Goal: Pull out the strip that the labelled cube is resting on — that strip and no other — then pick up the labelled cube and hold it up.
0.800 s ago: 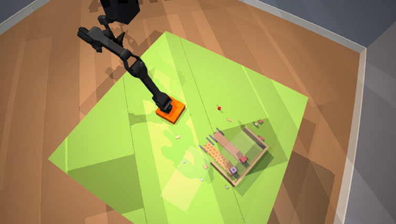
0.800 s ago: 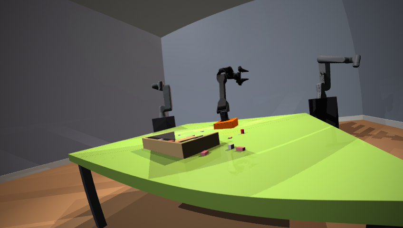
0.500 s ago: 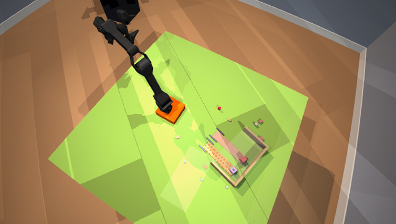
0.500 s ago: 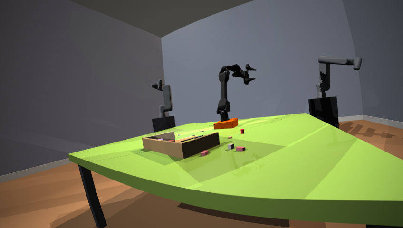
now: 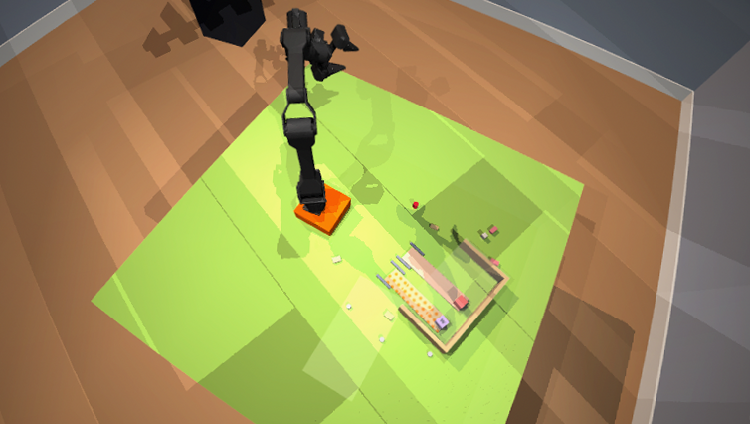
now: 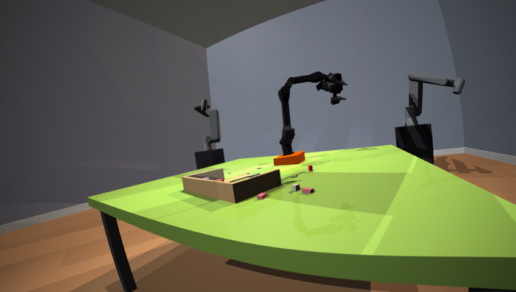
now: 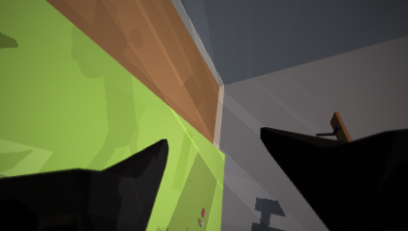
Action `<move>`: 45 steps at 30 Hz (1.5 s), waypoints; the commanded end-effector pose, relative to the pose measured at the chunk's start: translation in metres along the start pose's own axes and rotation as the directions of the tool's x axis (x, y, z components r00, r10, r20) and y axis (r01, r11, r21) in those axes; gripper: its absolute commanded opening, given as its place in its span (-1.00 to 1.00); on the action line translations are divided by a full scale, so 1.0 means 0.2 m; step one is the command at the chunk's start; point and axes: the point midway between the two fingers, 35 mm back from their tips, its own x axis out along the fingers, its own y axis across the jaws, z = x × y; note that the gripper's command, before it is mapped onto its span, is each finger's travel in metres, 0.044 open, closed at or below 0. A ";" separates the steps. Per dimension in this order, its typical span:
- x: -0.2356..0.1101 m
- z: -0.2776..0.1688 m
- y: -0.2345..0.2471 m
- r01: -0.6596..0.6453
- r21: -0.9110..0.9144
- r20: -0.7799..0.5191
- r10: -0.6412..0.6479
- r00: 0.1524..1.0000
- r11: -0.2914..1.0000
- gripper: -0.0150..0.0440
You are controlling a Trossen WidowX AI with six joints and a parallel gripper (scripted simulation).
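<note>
A wooden tray [image 5: 478, 312] [image 6: 202, 187] lies on the green table [image 5: 195, 292] [image 6: 362, 216] [image 7: 58, 96]. In it, a purple labelled cube [image 5: 441, 321] sits at the far end of an orange dotted strip [image 5: 412, 298]. A red cube [image 5: 459, 302] sits on a brown-pink strip [image 5: 431, 273] beside it. Grey strip handles [image 5: 402, 263] stick out of the tray's open end toward the arm's orange base [image 5: 331, 215] [image 6: 289, 158]. My gripper [image 5: 342, 58] [image 6: 340, 90] [image 7: 214, 138] is open and empty. It hangs high in the air behind the base, far from the tray.
A red cylinder [image 5: 415, 204] [image 6: 310, 167] stands between base and tray. Small pink blocks [image 5: 492, 229] [image 6: 307, 190] and a grey one [image 6: 295, 187] lie beside the tray. Two other arms on black pedestals [image 6: 414, 142] [image 6: 210, 157] stand behind the table.
</note>
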 end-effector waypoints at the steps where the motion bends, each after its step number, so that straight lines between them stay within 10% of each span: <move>1: 0.22 -0.24 -0.10 -0.020 0.174 -0.098 0.037 0.995 0.985 0.86; 19: 0.64 -1.59 -0.26 0.270 0.772 -0.429 0.158 0.889 0.575 0.86; 35: 0.29 -2.58 0.03 0.664 0.746 -0.654 0.141 0.743 -0.041 0.86; 45: 0.08 -2.80 0.20 0.742 0.628 -0.738 0.121 0.663 -0.234 0.86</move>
